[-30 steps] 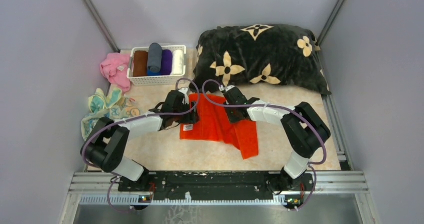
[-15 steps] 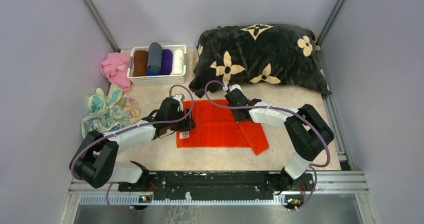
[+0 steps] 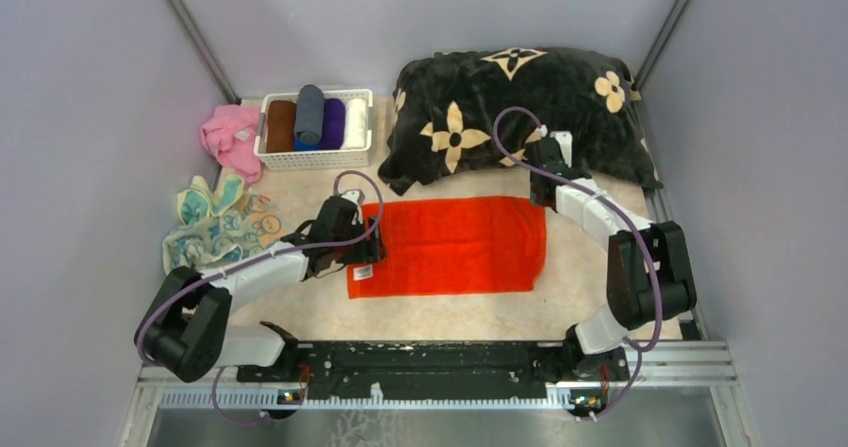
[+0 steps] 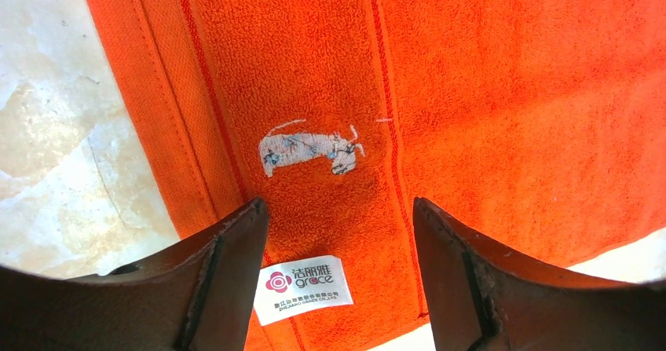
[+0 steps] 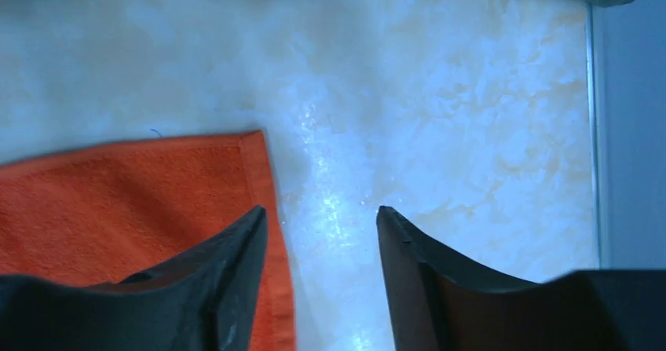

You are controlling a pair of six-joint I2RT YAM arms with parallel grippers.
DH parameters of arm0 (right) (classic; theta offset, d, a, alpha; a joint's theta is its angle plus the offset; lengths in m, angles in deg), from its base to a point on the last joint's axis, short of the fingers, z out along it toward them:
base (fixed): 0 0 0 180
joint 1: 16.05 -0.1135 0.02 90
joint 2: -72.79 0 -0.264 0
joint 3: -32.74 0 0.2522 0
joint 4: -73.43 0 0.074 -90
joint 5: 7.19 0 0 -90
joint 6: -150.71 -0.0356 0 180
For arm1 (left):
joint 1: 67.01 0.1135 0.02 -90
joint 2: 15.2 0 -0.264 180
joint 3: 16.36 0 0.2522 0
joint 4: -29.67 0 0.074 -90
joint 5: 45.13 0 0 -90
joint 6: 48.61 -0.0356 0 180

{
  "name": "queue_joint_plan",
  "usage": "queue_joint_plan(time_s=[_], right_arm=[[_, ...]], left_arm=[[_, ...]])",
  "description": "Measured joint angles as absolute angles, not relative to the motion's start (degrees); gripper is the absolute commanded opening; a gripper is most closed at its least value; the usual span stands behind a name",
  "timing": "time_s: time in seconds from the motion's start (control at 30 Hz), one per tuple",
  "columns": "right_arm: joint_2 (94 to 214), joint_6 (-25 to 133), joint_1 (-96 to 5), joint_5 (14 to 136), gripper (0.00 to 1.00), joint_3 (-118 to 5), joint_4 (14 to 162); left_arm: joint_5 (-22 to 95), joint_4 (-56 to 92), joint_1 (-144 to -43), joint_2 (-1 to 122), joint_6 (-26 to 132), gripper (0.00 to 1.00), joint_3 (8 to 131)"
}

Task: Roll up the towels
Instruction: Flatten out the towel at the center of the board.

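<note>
A pale marbled table [image 3: 420,312] is taken up across the upper right of the overhead view by a big black cushion [image 3: 520,107] with cream flowers. Below it, at the centre of the frame, the orange-red towel [image 3: 455,247] is laid out flat and unrolled, a long rectangle. At upper left a white basket [image 3: 315,163] is filled with rolled cloths (brown, grey-blue, purple, white). A pink cloth [image 3: 228,137] is bunched just beside the basket's left wall, and a pale yellow towel with teal patches [image 3: 215,222] is crumpled lower down at the frame's left edge. The left gripper [image 3: 365,257] is held over the flat towel's left end, jaws apart and nothing clasped — a white label [image 4: 302,290] is seen between them. The right gripper [image 3: 541,189] is poised by that towel's upper right corner, jaws likewise parted over bare table.
</note>
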State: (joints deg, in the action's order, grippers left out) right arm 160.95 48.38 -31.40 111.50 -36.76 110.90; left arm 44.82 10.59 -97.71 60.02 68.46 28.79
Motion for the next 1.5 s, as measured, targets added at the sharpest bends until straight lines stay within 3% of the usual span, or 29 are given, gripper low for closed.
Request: queue_joint_plan(time_s=[0.17,0.37,0.67,0.97,1.23,1.5], right_arm=[[157.9,48.7,-31.3,109.8,0.65,-37.6,111.8],[150.1,47.7,-31.4,95.4,0.71,-35.1,110.4],[154.0,47.7,-25.9,88.1,0.68,-32.5,107.9],[162.7,51.9,-22.4,84.5,0.6,-35.9,102.2],[165.0,53.7,-22.3,82.4,0.59,-36.6,98.9],[165.0,54.6,-22.3,81.2,0.59,-36.6,97.8]], left_arm=[[45.8,9.1,-97.7,59.3,68.4,0.78,28.8],[46.7,7.3,-96.7,59.4,68.1,0.79,29.6],[47.7,1.9,-91.1,58.1,65.3,0.82,33.1],[43.1,1.2,-79.3,67.4,56.7,0.71,46.7],[42.2,-1.2,-77.6,83.3,48.8,0.53,55.8],[42.3,-3.8,-76.6,86.2,43.9,0.46,59.7]])
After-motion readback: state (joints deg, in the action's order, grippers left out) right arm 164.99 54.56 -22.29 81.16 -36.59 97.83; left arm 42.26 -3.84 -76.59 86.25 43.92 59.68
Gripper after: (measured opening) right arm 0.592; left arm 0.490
